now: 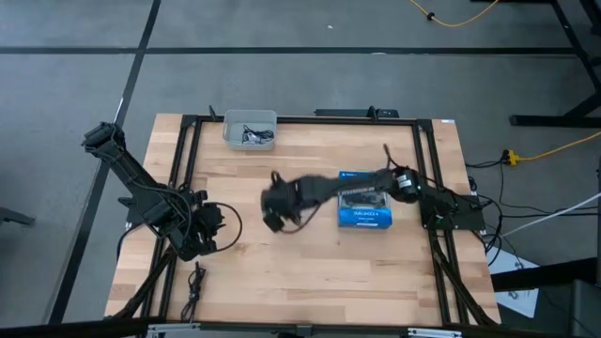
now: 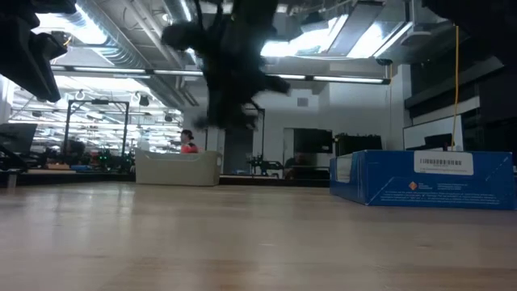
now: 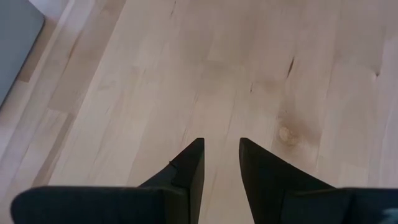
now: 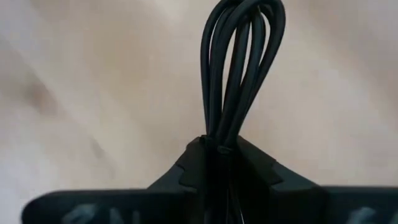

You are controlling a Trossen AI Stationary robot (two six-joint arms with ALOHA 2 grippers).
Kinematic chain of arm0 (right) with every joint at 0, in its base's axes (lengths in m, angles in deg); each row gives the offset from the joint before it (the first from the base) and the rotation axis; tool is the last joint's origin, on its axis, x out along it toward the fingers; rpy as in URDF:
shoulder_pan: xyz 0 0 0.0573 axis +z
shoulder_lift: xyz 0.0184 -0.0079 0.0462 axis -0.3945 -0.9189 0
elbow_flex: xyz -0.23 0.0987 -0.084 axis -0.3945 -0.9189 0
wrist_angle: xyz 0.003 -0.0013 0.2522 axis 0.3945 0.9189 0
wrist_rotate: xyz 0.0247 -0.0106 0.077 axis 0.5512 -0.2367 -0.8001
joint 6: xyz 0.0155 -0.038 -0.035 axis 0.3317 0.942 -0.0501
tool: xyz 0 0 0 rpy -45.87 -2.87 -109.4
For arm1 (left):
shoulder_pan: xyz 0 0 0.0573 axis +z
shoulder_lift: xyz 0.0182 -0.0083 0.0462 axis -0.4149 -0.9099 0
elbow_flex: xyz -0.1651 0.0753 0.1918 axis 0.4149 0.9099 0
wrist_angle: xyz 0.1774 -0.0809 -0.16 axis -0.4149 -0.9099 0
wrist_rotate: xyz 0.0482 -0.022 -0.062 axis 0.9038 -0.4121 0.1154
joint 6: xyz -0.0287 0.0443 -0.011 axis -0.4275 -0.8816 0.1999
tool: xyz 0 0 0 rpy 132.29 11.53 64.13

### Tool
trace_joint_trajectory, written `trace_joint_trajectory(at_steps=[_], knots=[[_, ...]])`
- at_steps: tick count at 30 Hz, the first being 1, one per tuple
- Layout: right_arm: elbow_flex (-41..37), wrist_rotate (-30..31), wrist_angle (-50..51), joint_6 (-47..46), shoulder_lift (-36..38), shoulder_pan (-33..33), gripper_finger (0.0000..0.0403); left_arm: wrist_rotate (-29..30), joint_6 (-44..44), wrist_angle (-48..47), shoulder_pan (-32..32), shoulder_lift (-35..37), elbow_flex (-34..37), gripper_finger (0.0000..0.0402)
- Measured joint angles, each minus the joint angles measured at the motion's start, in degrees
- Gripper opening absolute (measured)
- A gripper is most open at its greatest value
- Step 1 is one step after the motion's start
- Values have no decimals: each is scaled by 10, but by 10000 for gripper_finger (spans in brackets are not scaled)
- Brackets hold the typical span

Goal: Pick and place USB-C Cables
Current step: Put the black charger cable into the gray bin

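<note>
- Bottom left of the high view: a black cable point(image 1: 194, 283) lies on the worktop point(image 1: 282, 272), long axis running up-frame, bare wood around it.
- Left tool point(image 3: 221, 163), fingers slightly parted and holding nothing, hovers at centre-left.
- Right tool point(image 4: 225, 163), mid-frame, pinches a black cable bundle point(image 4: 239, 68); loops point away from the fingers.
- Blue box point(image 1: 364, 200) just right.
- Grey bin point(image 1: 250, 129), top edge, holds cables.

blue box point(image 2: 428, 179) barcode label, print unreadable
</note>
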Motion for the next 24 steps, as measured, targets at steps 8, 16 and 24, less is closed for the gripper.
trace_joint_trajectory(at_steps=[8, 16, 24], knots=[[97, 94, -132, 208, 4, -98, 58, 3, 0, 0, 0, 0, 0, 92], [95, -65, -331, 300, -34, -243, 58, 31, 0, 3, 0, 0, 0, 92], [95, -210, -421, 283, -94, -323, 58, 65, -1, 2, 0, 0, 0, 92]])
